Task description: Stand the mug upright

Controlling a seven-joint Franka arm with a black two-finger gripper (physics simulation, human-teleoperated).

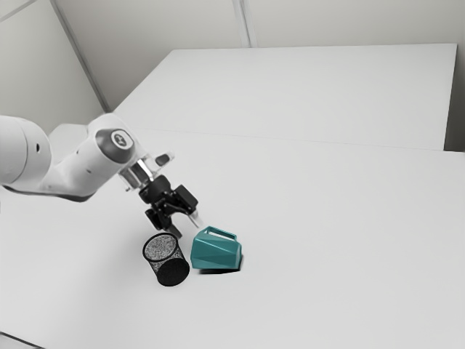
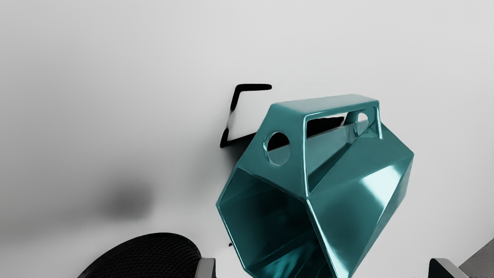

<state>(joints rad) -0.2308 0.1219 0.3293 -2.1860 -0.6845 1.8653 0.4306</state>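
The black gripper (image 1: 186, 226) is above the table in the exterior view, close to the mug and the mesh cup. Its fingers are wide apart, and in the wrist view the open gripper (image 2: 322, 270) has the mug's lower part between and beyond its tips, touching neither as far as I can tell. The teal faceted mug (image 1: 216, 252) lies on its side, handle uppermost. In the wrist view the mug (image 2: 355, 181) turns its dark hollow mouth partly toward the hand.
A black mesh cup (image 1: 166, 259) stands beside the mug, toward the exterior view's left; in the wrist view the mesh cup (image 2: 150, 256) is near one fingertip. Both rest on a white table (image 1: 327, 218). A pale wall (image 1: 349, 22) rises behind.
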